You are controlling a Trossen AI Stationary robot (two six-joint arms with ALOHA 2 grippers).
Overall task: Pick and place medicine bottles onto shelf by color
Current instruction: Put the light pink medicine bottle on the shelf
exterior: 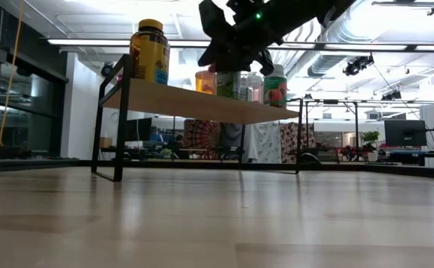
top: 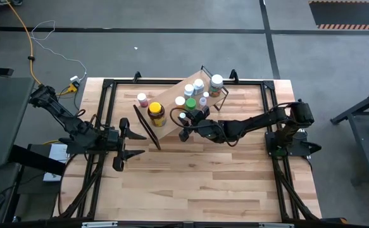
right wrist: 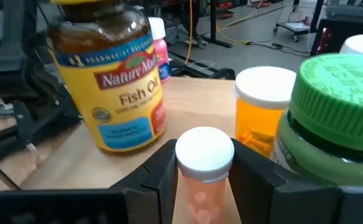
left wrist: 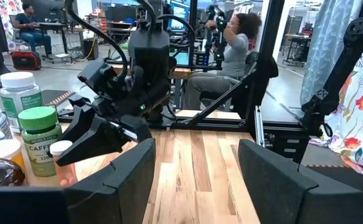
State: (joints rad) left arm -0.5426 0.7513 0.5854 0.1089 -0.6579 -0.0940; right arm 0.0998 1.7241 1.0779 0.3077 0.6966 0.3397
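The shelf (top: 171,96) lies slantwise at the table's far middle. On it stand an amber jar with a yellow lid (top: 157,114), a green-capped bottle (top: 190,104), an orange bottle with a white cap (right wrist: 265,106) and several white bottles (top: 199,85). A pink bottle (top: 142,99) with a white cap stands beyond the shelf's left end. My right gripper (top: 183,118) is over the shelf's near edge, shut on a small orange bottle with a white cap (right wrist: 204,152). My left gripper (top: 131,143) hangs open and empty over the table, left of the shelf. My right gripper pinches the small orange bottle's body just below its white cap (right wrist: 197,194) between its two fingers. The fingers come about level from the table's right side. The bottle stands upright between the jar and the green-capped bottle. I cannot tell whether its base rests on the shelf.
The shelf's black wire frame end (top: 146,126) stands between my left gripper and the bottles. Bare tabletop (top: 203,183) stretches toward the near edge. In the room beyond, a person (left wrist: 234,50) sits at a frame, and another person (left wrist: 28,25) sits farther off.
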